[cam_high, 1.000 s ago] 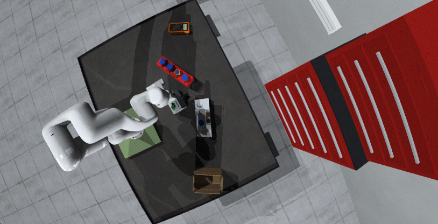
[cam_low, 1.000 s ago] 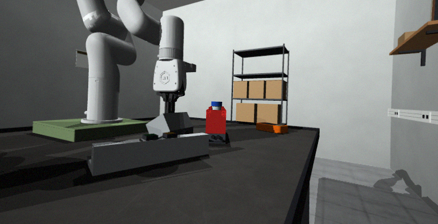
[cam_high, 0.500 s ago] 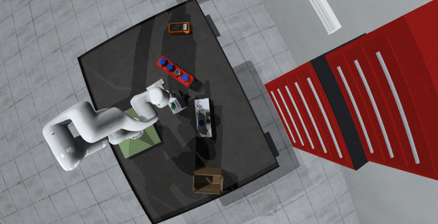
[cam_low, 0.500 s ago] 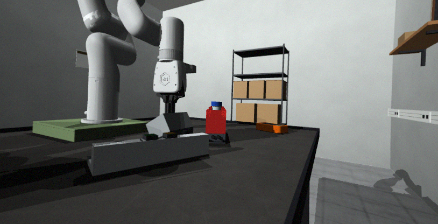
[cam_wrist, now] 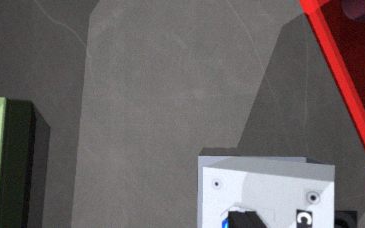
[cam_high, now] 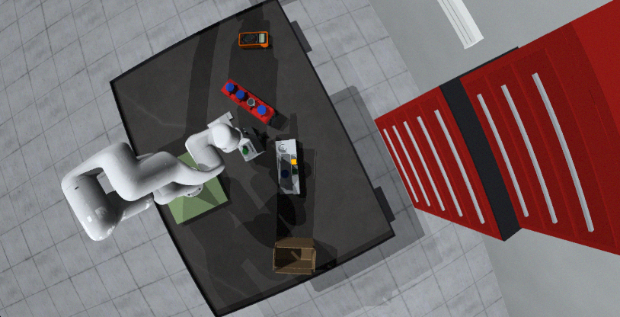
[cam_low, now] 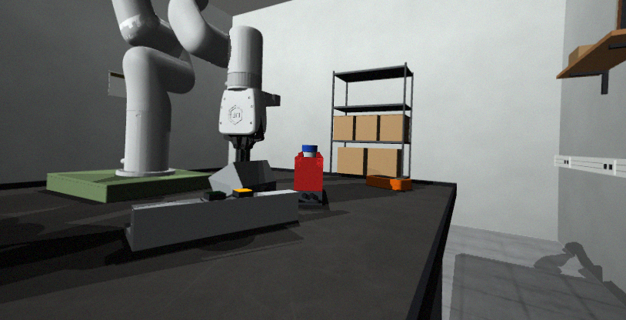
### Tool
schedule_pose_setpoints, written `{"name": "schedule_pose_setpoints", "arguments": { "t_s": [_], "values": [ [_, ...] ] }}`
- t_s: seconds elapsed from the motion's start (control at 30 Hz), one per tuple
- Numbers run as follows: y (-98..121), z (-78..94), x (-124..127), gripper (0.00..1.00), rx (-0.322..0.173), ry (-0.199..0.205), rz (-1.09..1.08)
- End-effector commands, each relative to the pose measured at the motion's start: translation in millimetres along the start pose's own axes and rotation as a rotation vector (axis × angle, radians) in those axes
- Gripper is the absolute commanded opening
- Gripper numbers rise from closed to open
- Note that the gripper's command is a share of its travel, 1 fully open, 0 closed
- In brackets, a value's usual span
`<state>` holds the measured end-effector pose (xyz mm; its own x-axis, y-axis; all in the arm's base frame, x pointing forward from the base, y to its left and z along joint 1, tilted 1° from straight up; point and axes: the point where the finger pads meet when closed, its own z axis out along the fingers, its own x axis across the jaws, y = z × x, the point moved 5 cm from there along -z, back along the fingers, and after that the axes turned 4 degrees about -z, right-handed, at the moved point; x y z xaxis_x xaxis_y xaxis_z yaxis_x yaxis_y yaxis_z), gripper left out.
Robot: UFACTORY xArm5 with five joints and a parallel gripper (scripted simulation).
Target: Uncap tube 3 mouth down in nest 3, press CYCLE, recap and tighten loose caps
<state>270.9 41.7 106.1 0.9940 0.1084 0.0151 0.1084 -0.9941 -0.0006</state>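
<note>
My gripper (cam_low: pixel 242 155) (cam_wrist: pixel 227 222) is shut and empty, its fingertips pressed down on the blue CYCLE key of the grey key housing (cam_high: pixel 251 143). The key glows blue at the fingertips (cam_wrist: pixel 245 220) in the wrist view. The green READY key (cam_high: pixel 245 150) beside it is unlit. The red decapping station (cam_high: pixel 248 100) holds three blue-capped tubes, and tube 3 (cam_high: pixel 250 102) stands open. Its blue cap (cam_high: pixel 284 173) lies in a nest of the grey cap tray (cam_high: pixel 288 166). The amber lamp (cam_high: pixel 293 161) is lit and also shows in the side view (cam_low: pixel 241 191). The green lamp (cam_low: pixel 213 195) is dark.
An orange multimeter (cam_high: pixel 254 39) lies at the table's far end. An open cardboard box (cam_high: pixel 294 255) stands near the other end. The arm's green base plate (cam_high: pixel 199 193) sits by the housing. A red cabinet (cam_high: pixel 520 150) stands off the table.
</note>
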Motion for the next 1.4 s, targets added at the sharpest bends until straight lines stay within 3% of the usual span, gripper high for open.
{"name": "schedule_pose_setpoints", "arguments": {
  "t_s": [0.0, 0.47, 0.73, 0.77, 1.37],
  "values": [
    [0, -1.2, 1, 0.00, -0.004, 0.002, 0.000],
    [0, -31.4, 1, 0.00, -0.004, 0.002, 0.000],
    [0, -32.0, 1, 0.00, -0.004, 0.002, 0.000],
    [6, -31.5, 6, 1.00, -0.005, 0.002, -0.083],
    [65, -27.2, 62, 1.00, -0.006, 0.001, -0.876]
  ]
}}
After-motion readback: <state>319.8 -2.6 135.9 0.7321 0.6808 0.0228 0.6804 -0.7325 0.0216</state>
